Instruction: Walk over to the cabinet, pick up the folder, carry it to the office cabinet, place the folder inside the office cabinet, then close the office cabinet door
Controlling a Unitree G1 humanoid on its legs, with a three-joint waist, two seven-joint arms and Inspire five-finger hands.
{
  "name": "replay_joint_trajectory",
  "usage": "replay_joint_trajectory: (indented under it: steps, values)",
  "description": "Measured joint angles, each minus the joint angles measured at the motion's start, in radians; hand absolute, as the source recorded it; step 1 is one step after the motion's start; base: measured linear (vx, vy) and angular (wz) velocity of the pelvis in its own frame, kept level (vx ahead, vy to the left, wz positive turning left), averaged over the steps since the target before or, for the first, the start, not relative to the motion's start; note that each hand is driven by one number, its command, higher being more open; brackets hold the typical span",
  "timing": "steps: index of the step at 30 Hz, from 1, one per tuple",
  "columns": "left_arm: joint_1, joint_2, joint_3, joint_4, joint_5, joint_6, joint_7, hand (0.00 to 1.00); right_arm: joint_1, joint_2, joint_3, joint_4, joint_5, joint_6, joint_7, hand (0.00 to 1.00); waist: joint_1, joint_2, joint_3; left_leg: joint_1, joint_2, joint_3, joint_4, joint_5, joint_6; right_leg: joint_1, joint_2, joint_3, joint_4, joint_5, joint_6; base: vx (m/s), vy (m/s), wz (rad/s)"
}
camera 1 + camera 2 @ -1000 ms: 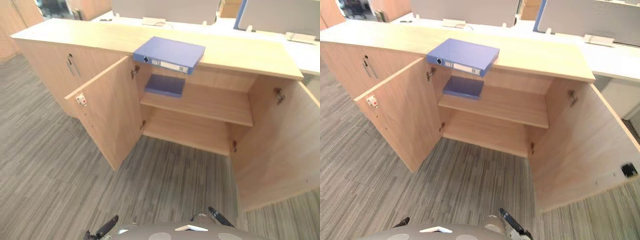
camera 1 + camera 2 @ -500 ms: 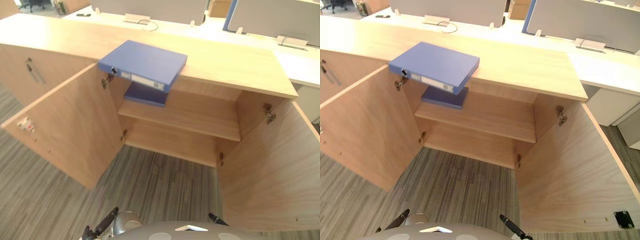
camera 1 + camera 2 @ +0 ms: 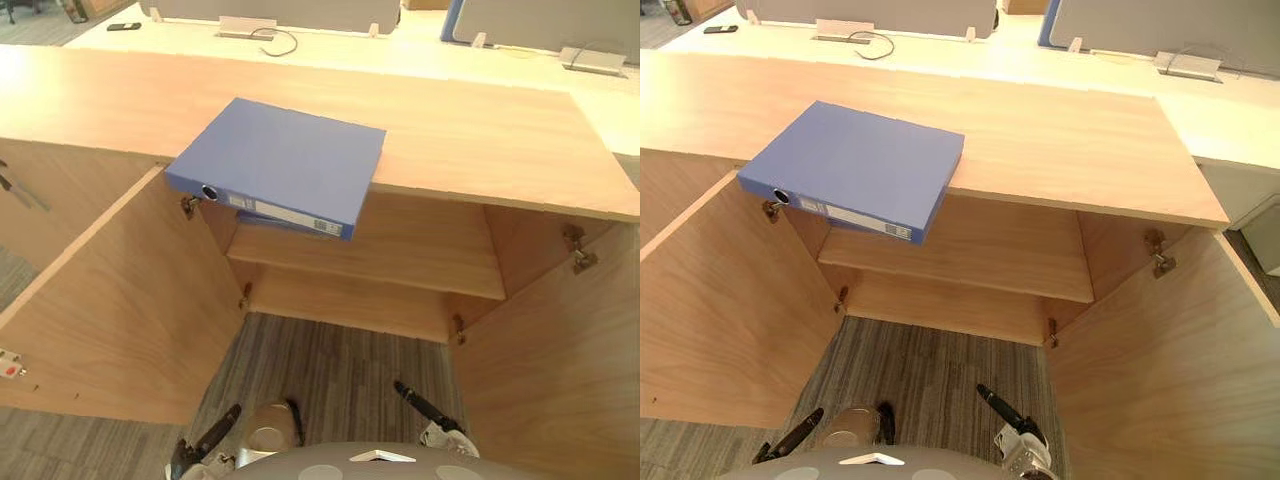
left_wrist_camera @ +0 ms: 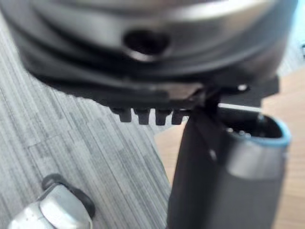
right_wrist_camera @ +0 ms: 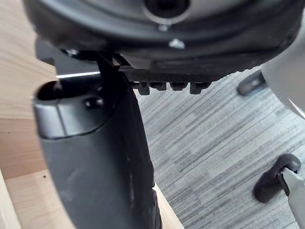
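Left hand [image 3: 212,440] and right hand [image 3: 425,408] hang low at the bottom of the frame, fingers loose and straight, nothing in either.

Your blue folder [image 3: 285,160] lies flat on the cabinet worktop [image 3: 480,130], upper centre-left, with its spine end jutting past the front edge above the opening. That overhang probably gives you a lip to get fingers under and a thumb on top. Both doors stand wide open. The left door [image 3: 110,310] takes the lower left and the right door [image 3: 570,380] the lower right, so you stand in a channel of carpet [image 3: 330,365] between them. Bring the arms up and forward rather than swinging them out. Inside, the shelf [image 3: 400,255] looks bare across centre and right, which I judge room enough for the folder.
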Motion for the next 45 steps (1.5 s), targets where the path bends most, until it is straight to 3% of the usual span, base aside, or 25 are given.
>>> replay_joint_trajectory:
  steps: [3, 5, 6, 9, 13, 17, 22, 27, 31, 33, 34, 35, 37, 38, 39, 41, 44, 45]
  values:
    - [0.001, 0.006, -0.031, 0.015, -0.018, 0.013, -0.023, 1.00, -0.001, -0.019, 0.000, 0.011, -0.039, 0.009, 0.009, 1.00, -0.005, 0.006, -0.006, 0.075, -0.038, 0.008, -0.134, 0.036, -0.007, -0.023, -0.027, 0.024, 0.055, 0.001, 0.001, -0.01, 0.058, -0.23]
    - [0.032, 0.011, -0.092, 0.017, -0.031, 0.014, -0.052, 1.00, 0.002, -0.040, 0.001, 0.011, -0.077, 0.014, 0.021, 1.00, -0.014, 0.040, -0.025, 0.155, -0.061, -0.008, -0.245, 0.064, -0.020, -0.098, -0.037, 0.041, 0.205, 0.000, 0.000, 0.00, 0.148, -0.44]
    - [0.039, 0.016, -0.112, 0.017, -0.032, 0.014, -0.059, 1.00, 0.002, -0.047, 0.001, 0.008, -0.077, 0.014, 0.023, 1.00, -0.021, 0.044, -0.029, 0.168, -0.064, -0.008, -0.261, 0.072, -0.015, -0.107, -0.038, 0.039, 0.230, -0.001, -0.001, 0.02, 0.133, -0.32]
    - [0.031, 0.058, -0.207, 0.015, -0.041, 0.014, -0.097, 1.00, 0.013, -0.040, 0.033, 0.008, -0.084, 0.022, 0.040, 1.00, -0.029, 0.020, -0.073, 0.176, -0.096, -0.007, -0.327, 0.084, -0.017, -0.105, -0.062, 0.005, 0.169, -0.006, -0.007, 0.07, 0.056, -0.19]
    - [-0.012, 0.086, -0.288, -0.027, -0.204, 0.015, -0.155, 1.00, -0.006, -0.025, 0.063, 0.011, -0.085, 0.028, 0.052, 1.00, -0.024, -0.010, -0.071, 0.132, -0.127, -0.046, -0.353, 0.137, 0.032, -0.095, -0.070, -0.073, 0.046, -0.005, -0.007, 0.07, -0.060, 0.07]
    - [0.043, 0.066, -0.434, -0.354, -0.352, 0.017, -0.167, 1.00, -0.009, -0.028, 0.089, 0.012, -0.083, 0.028, 0.060, 1.00, -0.020, -0.023, -0.060, 0.116, -0.144, -0.119, -0.365, 0.170, 0.044, -0.056, -0.063, -0.125, -0.001, -0.001, -0.003, 0.07, -0.109, 0.45]
    - [0.172, 0.026, -0.511, -0.752, -0.410, 0.017, -0.143, 1.00, 0.000, -0.031, 0.123, 0.001, -0.084, 0.028, 0.058, 1.00, -0.013, -0.013, -0.056, 0.105, -0.126, -0.152, -0.368, 0.181, 0.037, -0.045, -0.034, -0.130, -0.018, 0.035, 0.009, 0.04, -0.076, 0.23]
    - [0.219, -0.028, -0.495, -1.034, -0.128, 0.013, -0.045, 1.00, 0.062, -0.030, 0.146, -0.026, -0.080, 0.029, 0.040, 1.00, 0.020, -0.009, -0.052, 0.103, -0.120, -0.182, -0.358, 0.179, 0.033, -0.048, -0.033, -0.155, 0.026, 0.044, 0.011, 0.04, -0.031, 0.17]
    - [0.222, -0.041, -0.442, -1.114, -0.023, 0.010, 0.021, 1.00, 0.088, -0.028, 0.157, -0.058, -0.072, 0.028, 0.035, 1.00, 0.038, -0.009, -0.053, 0.094, -0.109, -0.182, -0.321, 0.139, 0.027, -0.064, -0.034, -0.155, 0.078, 0.043, 0.011, 0.02, -0.015, 0.01]
    - [0.240, -0.044, -0.428, -1.156, -0.020, 0.011, 0.052, 1.00, 0.089, -0.022, 0.157, -0.082, -0.072, 0.028, 0.031, 1.00, 0.041, -0.006, -0.052, 0.082, -0.101, -0.174, -0.302, 0.123, 0.029, -0.099, -0.045, -0.166, 0.161, 0.039, 0.016, 0.00, -0.016, -0.10]
    - [0.263, -0.045, -0.428, -1.195, -0.020, 0.012, 0.058, 1.00, 0.087, -0.028, 0.157, -0.096, -0.072, 0.028, 0.026, 1.00, 0.058, 0.007, -0.040, 0.090, -0.090, -0.153, -0.299, 0.110, 0.021, -0.169, -0.069, -0.159, 0.317, 0.035, 0.022, -0.03, 0.018, -0.25]
    - [0.291, -0.049, -0.430, -1.244, -0.021, 0.012, 0.063, 1.00, 0.088, -0.028, 0.157, -0.110, -0.071, 0.029, 0.018, 1.00, 0.064, 0.000, -0.032, 0.104, -0.095, -0.138, -0.294, 0.099, 0.018, -0.256, -0.111, -0.146, 0.512, 0.046, 0.032, -0.02, 0.023, -0.20]
    - [0.313, -0.057, -0.429, -1.289, -0.022, 0.012, 0.067, 1.00, 0.087, -0.026, 0.158, -0.126, -0.072, 0.026, 0.017, 1.00, 0.062, -0.011, -0.019, 0.137, -0.110, -0.147, -0.285, 0.092, 0.029, -0.351, -0.164, -0.086, 0.725, 0.088, 0.054, 0.06, 0.015, 0.15]
    - [0.312, -0.060, -0.426, -1.287, -0.023, 0.012, 0.066, 1.00, 0.090, -0.027, 0.159, -0.128, -0.072, 0.026, 0.017, 1.00, 0.059, -0.014, -0.021, 0.150, -0.107, -0.163, -0.267, 0.080, 0.027, -0.370, -0.168, -0.067, 0.784, 0.027, 0.038, 0.09, 0.006, 0.35]
    - [0.312, -0.063, -0.426, -1.284, -0.023, 0.012, 0.066, 1.00, 0.094, -0.026, 0.168, -0.128, -0.072, 0.026, 0.017, 1.00, 0.059, -0.015, -0.023, 0.154, -0.102, -0.171, -0.254, 0.071, 0.023, -0.371, -0.168, -0.067, 0.781, -0.013, 0.030, 0.07, -0.013, 0.42]
    - [0.312, -0.073, -0.426, -1.273, -0.029, 0.012, 0.065, 1.00, 0.094, -0.025, 0.202, -0.128, -0.072, 0.024, 0.017, 1.00, 0.060, -0.016, -0.025, 0.138, -0.082, -0.194, -0.211, 0.049, 0.007, -0.359, -0.143, -0.069, 0.576, -0.076, 0.019, 0.05, -0.055, 0.35]
    - [0.318, -0.077, -0.419, -1.252, -0.030, 0.012, 0.064, 1.00, 0.092, -0.020, 0.241, -0.108, -0.072, 0.024, 0.015, 1.00, 0.065, -0.037, -0.039, 0.096, -0.079, -0.197, -0.178, 0.031, -0.013, -0.336, -0.123, -0.105, 0.276, -0.044, 0.039, 0.05, -0.201, 0.10]
    - [0.319, -0.077, -0.417, -1.244, -0.026, 0.012, 0.065, 1.00, 0.092, -0.018, 0.263, -0.096, -0.072, 0.025, 0.015, 1.00, 0.064, -0.048, -0.045, 0.081, -0.081, -0.200, -0.160, 0.021, -0.025, -0.314, -0.116, -0.129, 0.196, -0.017, 0.029, 0.06, -0.277, 0.13]
